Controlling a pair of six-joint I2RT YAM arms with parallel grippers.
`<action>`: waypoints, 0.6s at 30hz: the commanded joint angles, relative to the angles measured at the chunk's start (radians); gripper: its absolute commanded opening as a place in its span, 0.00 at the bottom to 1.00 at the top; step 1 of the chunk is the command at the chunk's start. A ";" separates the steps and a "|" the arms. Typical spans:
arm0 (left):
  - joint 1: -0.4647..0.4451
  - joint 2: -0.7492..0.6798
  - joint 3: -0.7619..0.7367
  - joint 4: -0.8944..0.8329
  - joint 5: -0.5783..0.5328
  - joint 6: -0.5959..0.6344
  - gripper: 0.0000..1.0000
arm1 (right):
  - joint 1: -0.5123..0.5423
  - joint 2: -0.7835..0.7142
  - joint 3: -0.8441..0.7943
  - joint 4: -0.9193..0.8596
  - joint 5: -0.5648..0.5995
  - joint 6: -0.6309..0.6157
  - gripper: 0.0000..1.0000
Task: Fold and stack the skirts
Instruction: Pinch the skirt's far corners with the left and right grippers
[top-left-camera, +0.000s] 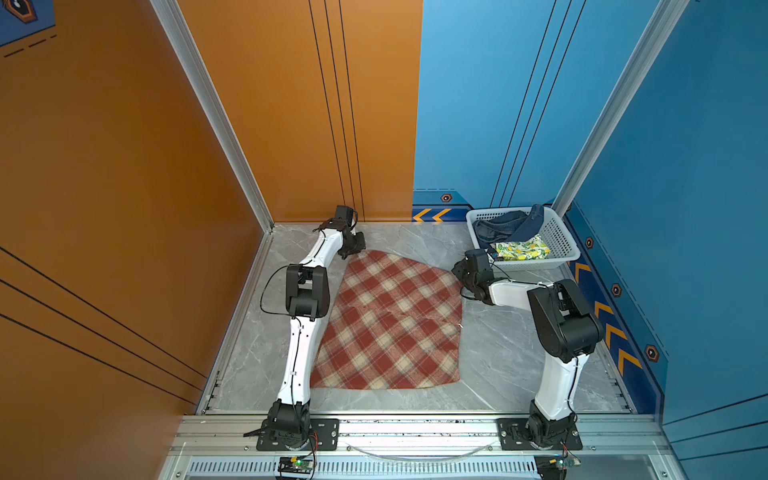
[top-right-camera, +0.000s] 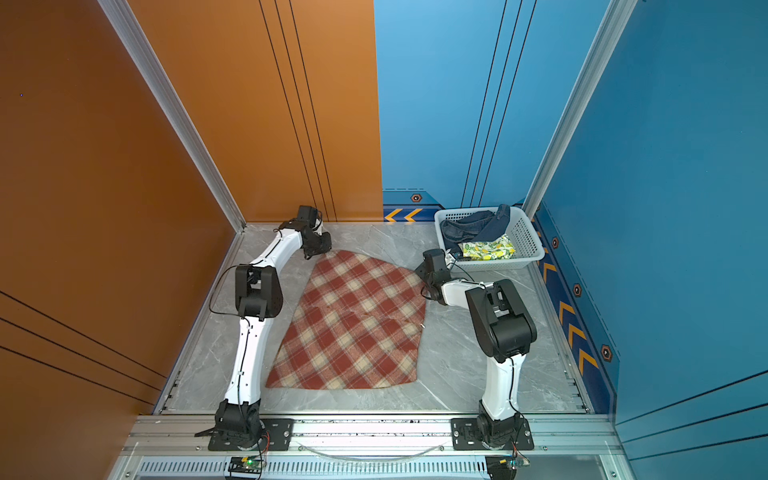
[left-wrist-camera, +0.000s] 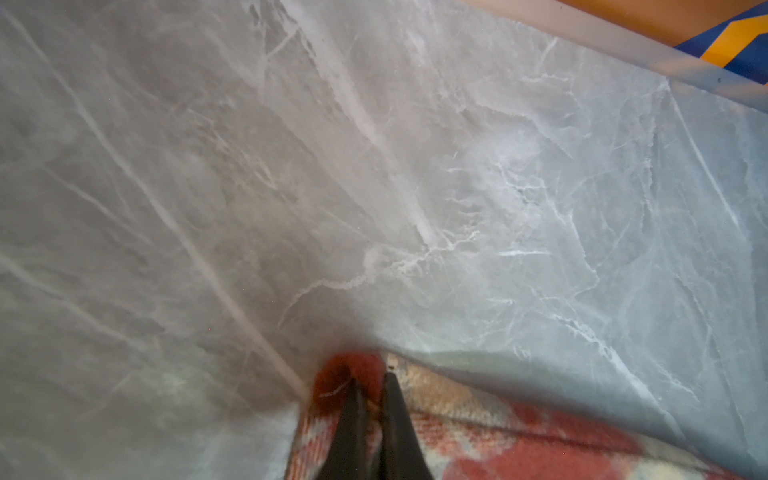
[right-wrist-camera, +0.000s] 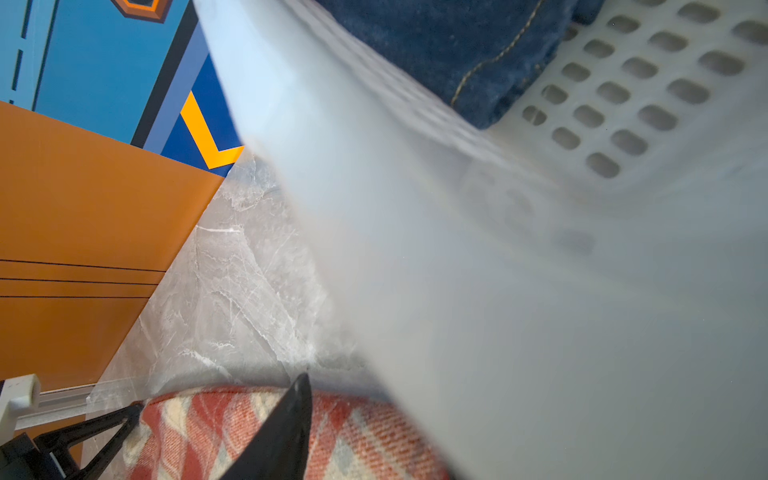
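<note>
Left end effector (left-wrist-camera: 370, 376) pinched plaid skirt (top-left-camera: 390, 324) at one far corner; right end effector (right-wrist-camera: 220, 392) spread astride the other far corner, no grip yet. Plaid skirt lay flat on surface (top-left-camera: 498, 353), looked unfolded; denim skirt (top-left-camera: 507, 226) and lemon skirt (top-left-camera: 523, 249) sat in basket (top-left-camera: 561, 237). Early stage: none folded, none stacked. Count: three skirts, one basket.

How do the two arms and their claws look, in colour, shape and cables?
The left arm and right arm have smooth white link shells, bulky black joint housings and black bases. Thin black cables run along the white links; one loops out at the left elbow. The left claw and right claw have slim black fingers tapering to points. I see no markings.
</note>
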 joint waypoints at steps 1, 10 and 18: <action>0.013 -0.058 -0.019 -0.026 0.000 0.014 0.00 | -0.005 0.033 0.011 -0.143 0.019 0.022 0.53; 0.017 -0.064 -0.030 -0.023 0.001 0.016 0.00 | 0.008 0.067 0.032 -0.172 0.017 0.042 0.55; 0.021 -0.078 -0.056 -0.019 -0.001 0.022 0.00 | 0.039 0.064 0.020 -0.169 0.075 0.048 0.51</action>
